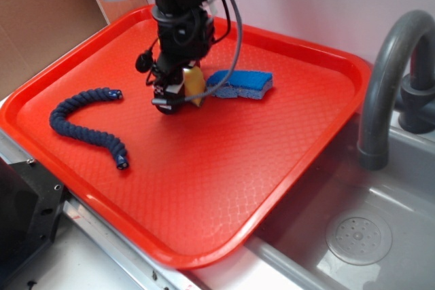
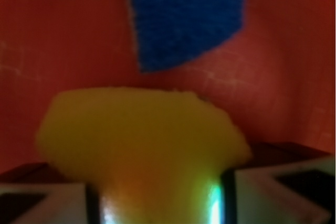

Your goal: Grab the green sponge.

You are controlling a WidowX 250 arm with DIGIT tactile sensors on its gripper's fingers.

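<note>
The green sponge [image 1: 194, 85] is a small yellow foam wedge with a thin dark layer on one face. It sits squeezed between my gripper's [image 1: 178, 94] two fingers at the middle back of the red tray [image 1: 204, 188]. In the wrist view the green sponge [image 2: 147, 135] fills the gap between the two fingers [image 2: 47, 203] and bulges out past them. The gripper is shut on it, low over the tray; I cannot tell whether the sponge still touches the surface.
A flat blue sponge [image 1: 239, 84] lies right beside the gripper, also in the wrist view [image 2: 184, 17]. A dark blue braided rope [image 1: 88, 117] curves at the tray's left. A grey faucet [image 1: 394, 79] and sink drain [image 1: 358, 236] are on the right.
</note>
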